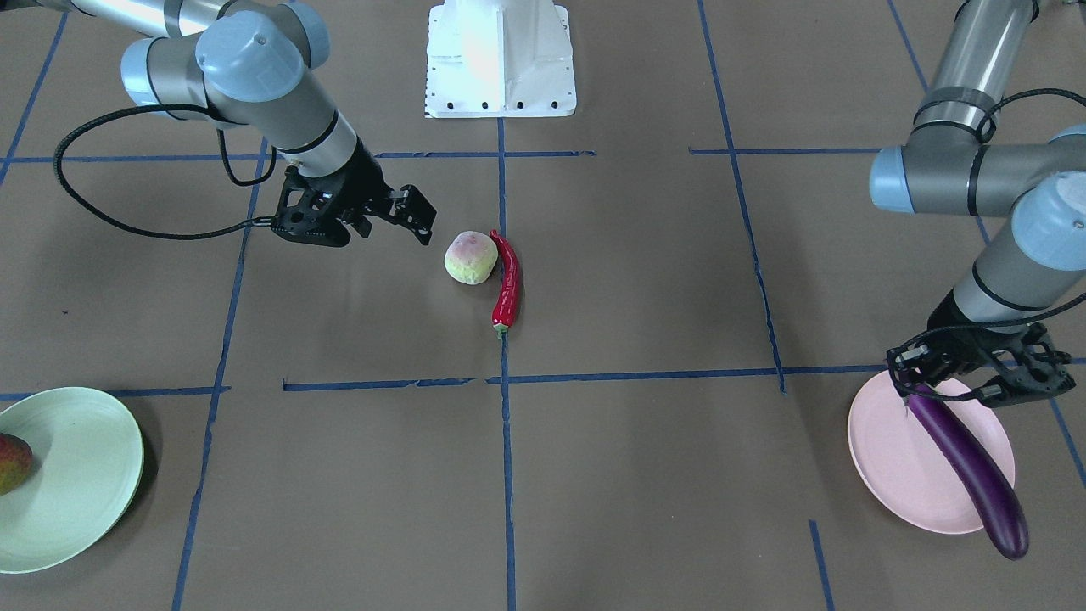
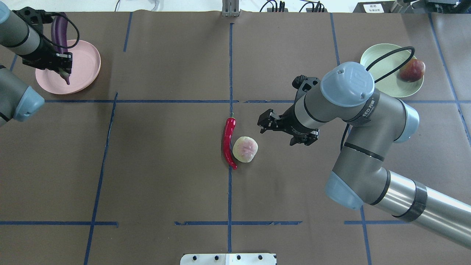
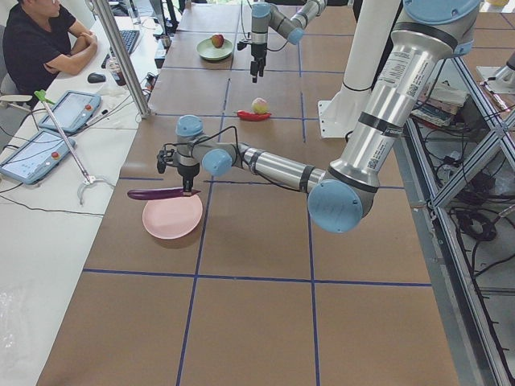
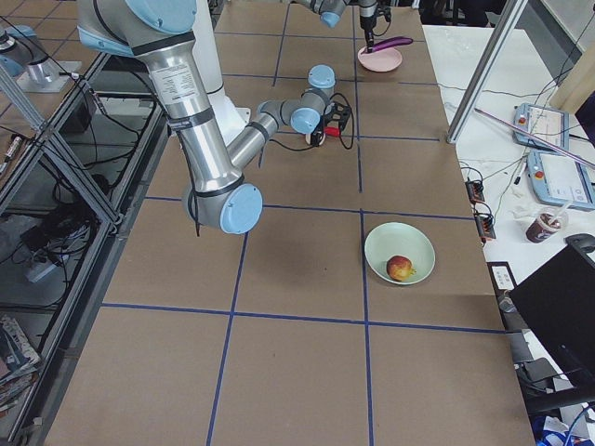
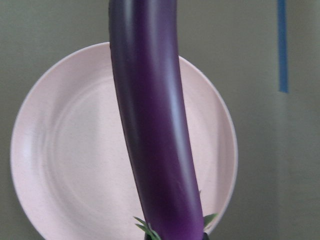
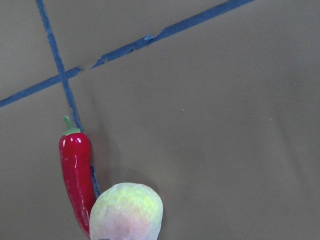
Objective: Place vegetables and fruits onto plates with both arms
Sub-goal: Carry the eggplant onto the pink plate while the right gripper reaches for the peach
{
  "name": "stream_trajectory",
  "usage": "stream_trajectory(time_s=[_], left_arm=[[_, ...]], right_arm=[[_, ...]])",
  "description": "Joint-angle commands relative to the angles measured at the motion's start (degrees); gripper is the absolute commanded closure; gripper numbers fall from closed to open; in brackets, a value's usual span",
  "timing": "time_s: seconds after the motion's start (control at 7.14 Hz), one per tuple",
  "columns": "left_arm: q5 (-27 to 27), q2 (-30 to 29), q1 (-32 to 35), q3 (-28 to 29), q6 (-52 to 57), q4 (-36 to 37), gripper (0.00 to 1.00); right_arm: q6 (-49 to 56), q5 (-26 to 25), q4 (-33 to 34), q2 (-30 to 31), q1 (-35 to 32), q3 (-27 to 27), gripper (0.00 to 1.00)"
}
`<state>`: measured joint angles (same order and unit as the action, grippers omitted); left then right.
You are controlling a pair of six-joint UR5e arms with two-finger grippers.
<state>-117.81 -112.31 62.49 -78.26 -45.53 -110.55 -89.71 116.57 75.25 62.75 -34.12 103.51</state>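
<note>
Left claw gripped the eggplant by its cap end, eggplant slanted across the pink plate, right claw hung spread and empty near the pale green fruit, chili just beside it on the counter, red fruit sat on the green plate

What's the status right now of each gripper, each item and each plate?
left gripper: shut on the eggplant at its cap end, over the pink plate
right gripper: open, empty, near the pale fruit
chili: on the table, alongside the pale fruit
red fruit: on the green plate
left to place: eggplant, chili, pale fruit
</note>
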Motion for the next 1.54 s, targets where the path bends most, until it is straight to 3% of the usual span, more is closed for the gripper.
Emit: stream_trajectory(time_s=[0.0, 0.14, 0.28, 0.56, 0.7, 0.98, 1.4], left_arm=[[-0.13, -0.45, 0.36, 3.82, 3.94, -0.19, 0.35], [-0.13, -0.45, 0.36, 3.82, 3.96, -0.28, 0.07], [-0.13, -0.54, 0.36, 3.56, 3.78, -0.37, 0.0], [-0.13, -0.54, 0.53, 3.56, 3.69, -0.28, 0.0], [-0.48, -0.62, 0.79, 2.86, 3.34, -0.2, 0.0], [-3.64, -0.62, 1.76, 2.41, 3.25, -0.02, 0.0], [-5.39, -0.01, 1.5, -3.62, -2.94, 0.6, 0.0]], right_arm=[[-2.48, -3.78, 0.16, -1.75, 3.61, -0.59, 0.0], [-3.09, -5.03, 0.24, -2.98, 4.32, -1.55, 0.0], [-5.27, -5.82, 0.16, -4.99, 5.72, -4.17, 0.0], [-8.62, -8.2, 1.03, -6.94, 7.58, -6.47, 0.0], [-8.81, -9.07, 5.04, -8.42, 7.58, -7.44, 0.0], [-12.56, -9.52, 6.22, -12.46, 7.76, -12.34, 0.0], [-13.82, -11.71, 7.79, -13.72, 7.76, -15.0, 0.02]])
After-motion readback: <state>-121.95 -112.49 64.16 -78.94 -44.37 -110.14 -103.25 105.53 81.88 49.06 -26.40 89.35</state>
